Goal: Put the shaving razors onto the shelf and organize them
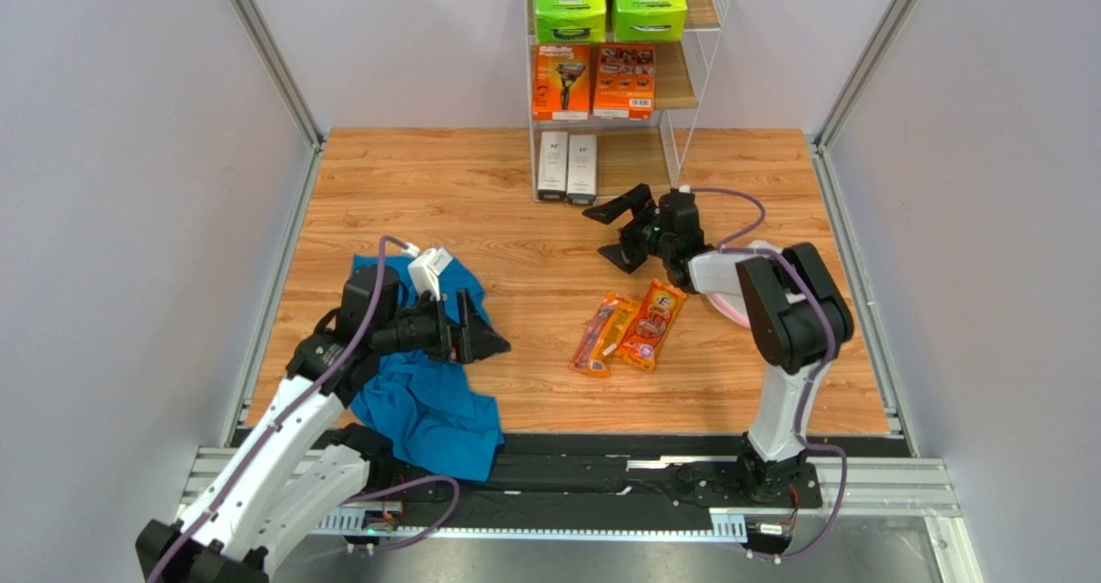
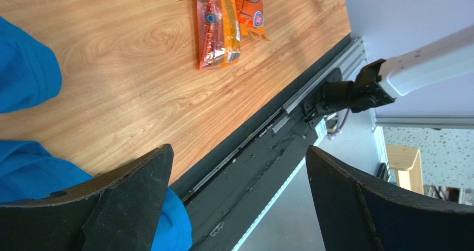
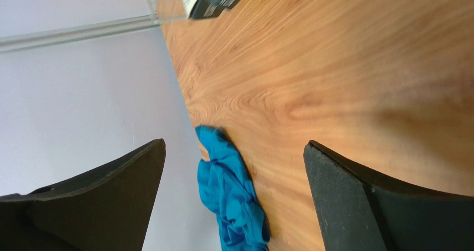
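Probably light and slick, the two orange blister packs (image 1: 650, 325) lie on the tabletop (image 1: 427, 183) near the right claw (image 1: 597, 235), spread empty like the left claw (image 1: 485, 325); best pinched across one card edge.

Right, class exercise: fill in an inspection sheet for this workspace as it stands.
Surface: wooden table, no damage seen.
Job's things: shelf holds green-ended boxes on top, orange boxes in the middle and white boxes at the bottom; two orange blister packs lie on the table.
Clutter: blue cloth beneath the left arm.
Grippers: left gripper open, empty, at the cloth's edge; right gripper open, empty, near the shelf.
Cables: purple cable along each arm.
Surroundings: pale walls, metal frame rails.
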